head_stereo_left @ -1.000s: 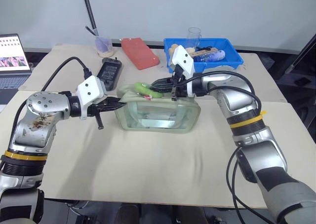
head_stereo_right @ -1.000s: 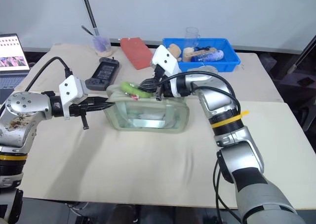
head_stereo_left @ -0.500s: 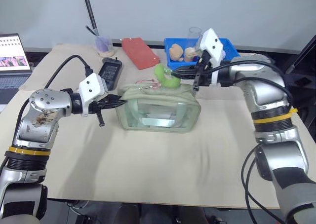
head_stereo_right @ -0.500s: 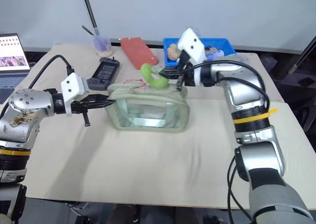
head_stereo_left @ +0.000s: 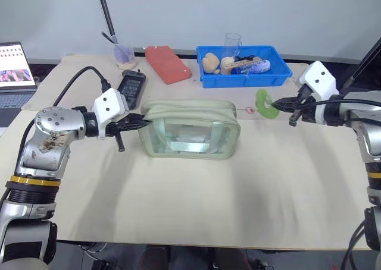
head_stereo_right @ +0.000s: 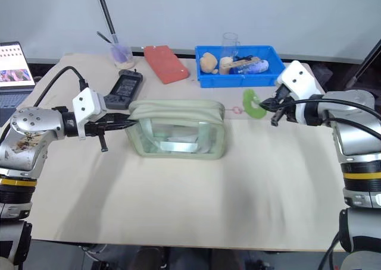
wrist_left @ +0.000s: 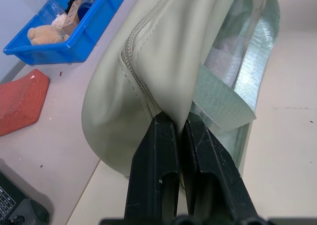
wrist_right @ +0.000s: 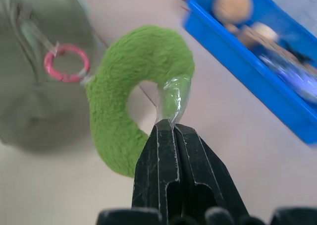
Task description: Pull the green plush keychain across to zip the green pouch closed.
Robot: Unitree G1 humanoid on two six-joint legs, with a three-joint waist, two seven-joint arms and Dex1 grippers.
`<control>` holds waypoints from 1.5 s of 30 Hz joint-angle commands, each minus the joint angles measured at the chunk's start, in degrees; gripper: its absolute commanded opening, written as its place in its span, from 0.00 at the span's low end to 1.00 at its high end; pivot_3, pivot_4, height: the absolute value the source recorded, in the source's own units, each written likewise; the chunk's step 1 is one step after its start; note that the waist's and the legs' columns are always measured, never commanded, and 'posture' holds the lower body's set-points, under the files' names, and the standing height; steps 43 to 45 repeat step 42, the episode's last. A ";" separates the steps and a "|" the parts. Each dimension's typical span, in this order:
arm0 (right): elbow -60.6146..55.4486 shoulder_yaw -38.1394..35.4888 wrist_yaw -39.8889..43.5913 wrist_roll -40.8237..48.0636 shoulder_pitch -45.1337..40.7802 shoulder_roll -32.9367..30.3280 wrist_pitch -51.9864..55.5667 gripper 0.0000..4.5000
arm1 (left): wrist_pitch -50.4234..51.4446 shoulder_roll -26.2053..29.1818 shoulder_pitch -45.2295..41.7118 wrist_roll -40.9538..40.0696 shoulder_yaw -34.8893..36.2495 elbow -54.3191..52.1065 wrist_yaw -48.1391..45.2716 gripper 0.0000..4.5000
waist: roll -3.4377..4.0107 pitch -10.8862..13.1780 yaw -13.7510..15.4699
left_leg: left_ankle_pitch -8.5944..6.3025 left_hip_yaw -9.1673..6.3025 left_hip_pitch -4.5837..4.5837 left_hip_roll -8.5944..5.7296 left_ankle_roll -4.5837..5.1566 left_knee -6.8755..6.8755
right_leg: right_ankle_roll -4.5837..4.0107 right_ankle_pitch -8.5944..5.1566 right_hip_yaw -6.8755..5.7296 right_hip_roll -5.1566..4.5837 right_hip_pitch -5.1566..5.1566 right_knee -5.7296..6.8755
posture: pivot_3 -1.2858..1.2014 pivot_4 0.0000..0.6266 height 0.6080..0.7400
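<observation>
Pale sage-green clear-sided zip pouch (head_stereo_left: 190, 129) mid-table: soft, floppy, left pincer (wrist_left: 173, 131) clamped on end seam. Right pincer (wrist_right: 171, 128) clamped on lime-green plush ring keychain (head_stereo_right: 255, 103), light, squashy, beyond pouch's right end.

Both arms are built of rounded silver-grey metal segments joined by black sections, and a yellow band is seen around each forearm. A white angular housing is mounted at the wrist of the left gripper (head_stereo_left: 138, 122) and of the right gripper (head_stereo_left: 286, 106), and black cables are looped from each housing back along the arm. The fingers (wrist_left: 157, 170) are made of matt black plastic with faint moulded seams, and brownish scuff marks are borne by the left arm's round silver joint.
</observation>
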 commanded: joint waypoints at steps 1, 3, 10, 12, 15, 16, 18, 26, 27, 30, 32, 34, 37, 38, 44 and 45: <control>0.88 -2.71 -2.83 -0.43 4.81 0.06 0.28 0.01 | -1.82 0.28 -1.55 1.83 -0.15 2.53 0.03 0.00 | 0.00 0.00 0.00 | 0.00 0.00 0.00 -0.01 0.00 0.00 | 0.01 0.00 0.01 -0.01 0.00 0.00 | 0.52 0.24 1.00; 1.52 -2.65 -4.28 0.65 8.91 3.00 0.71 0.01 | -3.04 -0.55 -2.34 2.78 -0.85 3.92 0.49 0.00 | -0.04 -0.03 0.02 | 0.00 0.02 0.00 -0.01 0.00 0.01 | 0.01 0.00 0.03 0.00 0.03 -0.01 | 0.52 0.24 1.00; -5.76 2.08 -8.24 4.16 14.88 16.55 6.42 0.01 | -4.11 -1.95 -3.28 3.44 -1.46 4.75 0.13 0.00 | -0.02 -0.04 -0.26 | 0.01 0.01 0.03 -0.03 0.01 0.03 | 0.04 0.02 0.11 0.03 0.02 0.06 | 0.52 0.24 1.00; -6.31 2.12 -9.08 4.86 14.43 18.64 7.81 0.01 | -4.35 -2.09 -3.36 3.83 -1.37 4.80 0.20 0.00 | -0.02 -0.04 -0.12 | 0.01 0.01 0.05 -0.03 0.01 0.03 | 0.06 0.02 0.11 0.04 0.02 0.07 | 0.52 0.24 1.00; -4.30 1.17 -9.28 4.05 12.27 18.56 4.90 0.01 | -4.49 -2.21 -3.32 3.96 -0.90 4.62 0.43 0.00 | -0.02 -0.04 0.26 | 0.01 0.01 0.03 -0.05 0.00 0.06 | 0.10 0.02 0.12 0.03 0.06 0.04 | 0.52 0.24 1.00; -3.29 0.39 -8.92 4.09 11.02 17.89 3.90 0.01 | -3.98 -2.10 -3.13 3.42 -0.45 4.24 0.34 0.00 | -0.02 -0.04 0.26 | 0.02 0.01 0.03 -0.08 -0.01 0.07 | 0.12 0.02 0.15 0.02 0.06 0.03 | 0.52 0.24 1.00; -1.47 -0.81 -6.95 4.46 8.66 15.42 2.40 0.15 | -1.09 -1.70 -2.65 0.79 1.09 2.86 -0.48 0.18 | -0.01 -0.03 0.20 | 0.02 0.04 0.02 -0.09 -0.01 0.09 | 0.18 0.04 0.21 0.02 0.06 -0.01 | 0.52 0.24 1.00; -2.36 -3.50 5.17 8.60 0.73 2.96 1.21 0.75 | 10.72 5.44 -1.75 -6.38 9.04 -0.57 -2.15 0.96 | 0.00 0.00 -0.40 | 0.02 0.05 -0.03 -0.06 -0.01 -0.02 | 0.14 0.02 0.24 0.05 -0.05 -0.02 | 0.52 0.24 1.00; -3.14 -4.25 5.97 10.20 -0.77 2.51 2.42 0.83 | 13.16 6.76 -1.08 -7.98 10.44 -1.54 -2.62 1.00 | 0.00 0.00 -0.61 | 0.01 0.06 -0.04 -0.06 -0.01 -0.03 | 0.14 0.02 0.27 0.05 -0.08 -0.03 | 0.52 0.24 1.00; -6.92 -7.99 6.14 17.71 -5.74 3.01 9.92 0.99 | 21.23 9.60 -0.49 -12.89 15.80 -2.85 -1.32 1.00 | 0.02 0.02 -0.94 | 0.01 0.07 0.00 -0.05 -0.01 -0.06 | 0.16 0.00 0.30 0.06 -0.09 -0.01 | 0.52 0.24 1.00; -10.01 -10.49 5.87 22.66 -7.43 2.99 14.56 0.99 | 24.65 11.15 -0.95 -14.57 18.50 -3.20 0.04 1.00 | 0.02 0.03 -0.81 | 0.01 0.07 -0.01 -0.02 -0.01 -0.07 | 0.22 -0.05 0.29 0.07 -0.10 0.01 | 0.52 0.24 1.00; -12.50 -12.74 5.68 26.29 -7.39 2.58 17.27 0.99 | 27.30 12.20 -1.13 -15.82 20.08 -4.01 1.29 1.00 | 0.02 0.02 -0.53 | 0.01 0.07 -0.01 -0.02 -0.01 -0.07 | 0.25 -0.07 0.28 0.06 -0.10 0.01 | 0.52 0.24 1.00; -14.28 -14.20 5.17 27.63 -5.22 1.48 17.44 0.99 | 29.49 12.56 -0.66 -17.90 22.71 -5.61 3.12 1.00 | 0.00 0.02 0.23 | 0.01 0.08 -0.02 -0.04 -0.02 -0.06 | 0.25 -0.07 0.28 0.01 -0.06 -0.05 | 0.52 0.24 1.00; -14.07 -14.18 4.93 27.45 -4.59 1.30 16.88 0.99 | 29.92 12.52 -0.24 -18.20 23.05 -6.33 3.47 1.00 | -0.01 0.02 0.36 | 0.01 0.08 -0.02 -0.06 -0.02 -0.06 | 0.24 -0.07 0.27 0.00 -0.02 -0.09 | 0.52 0.24 1.00; -12.00 -12.93 4.13 26.45 -4.08 1.35 14.59 0.99 | 27.65 12.68 2.73 -16.74 23.19 -7.59 4.49 1.00 | -0.01 0.02 0.37 | 0.01 0.22 -0.02 -0.07 -0.03 -0.04 | 0.16 -0.01 0.39 -0.04 -0.04 -0.16 | 0.52 0.24 1.00; -12.00 -12.93 4.13 26.45 -4.08 1.35 14.59 0.99 | 27.65 12.68 2.73 -16.74 23.19 -7.59 4.49 1.00 | -0.01 0.02 0.37 | 0.01 0.22 -0.02 -0.07 -0.03 -0.04 | 0.16 -0.01 0.39 -0.04 -0.04 -0.16 | 0.52 0.24 1.00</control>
